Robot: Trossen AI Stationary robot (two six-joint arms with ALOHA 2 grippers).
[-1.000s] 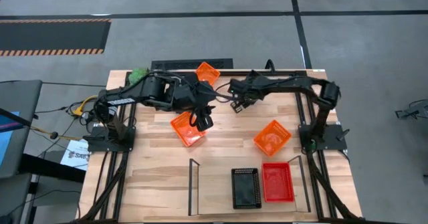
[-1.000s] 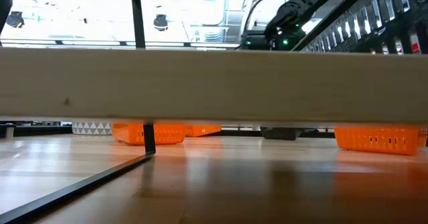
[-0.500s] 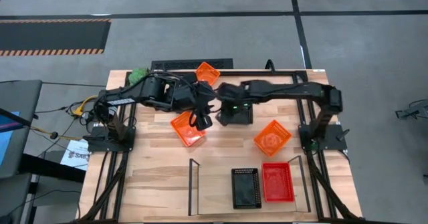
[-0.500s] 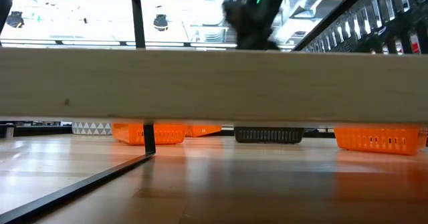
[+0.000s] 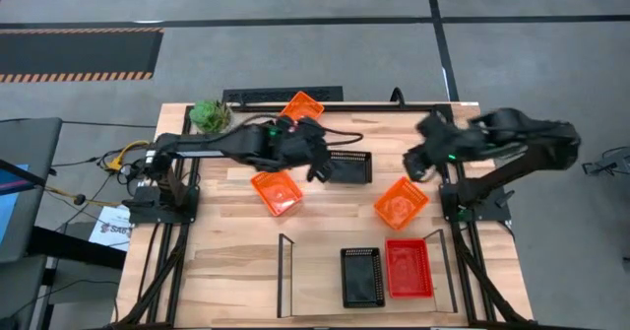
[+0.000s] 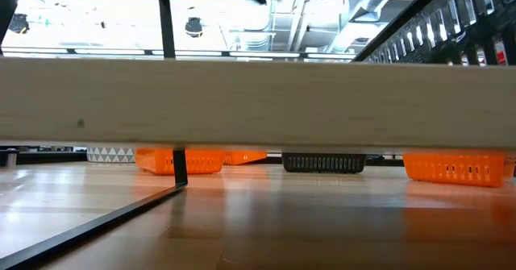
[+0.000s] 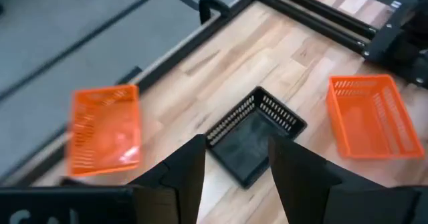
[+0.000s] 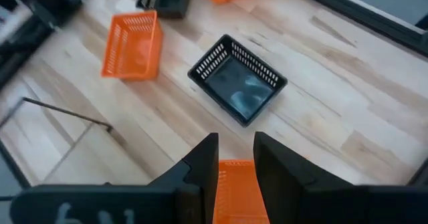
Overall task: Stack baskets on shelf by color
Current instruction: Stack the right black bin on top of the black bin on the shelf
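– Loose black plastic mesh basket (image 5: 349,166): where from the left gripper (image 5: 320,168)?
– Just beside it, toward the table's middle, flat on the light-wood tabletop (image 5: 226,251). Seen from the left wrist, sits right ahead of the parted fingers (image 7: 180,177), empty gap aimed at its near corner.
– Long axis?
– Runs across the table, left to right; short end toward the left gripper.
– Nearer arm?
– Left, clearly. Right gripper (image 5: 413,161) well apart, drawn back over the right side, fingers apart on nothing, hanging above an orange mesh basket (image 5: 401,202).
– Destination?
– Low wooden shelf (image 5: 315,286) at the front edge, a black basket (image 5: 362,276) already on it beside a red one (image 5: 409,269). Probably belongs on the black one.
– Room around it?
– Fair. Second orange basket (image 5: 276,191) near the left gripper's other side, third (image 5: 300,104) at the back edge. Open wood between basket and shelf.
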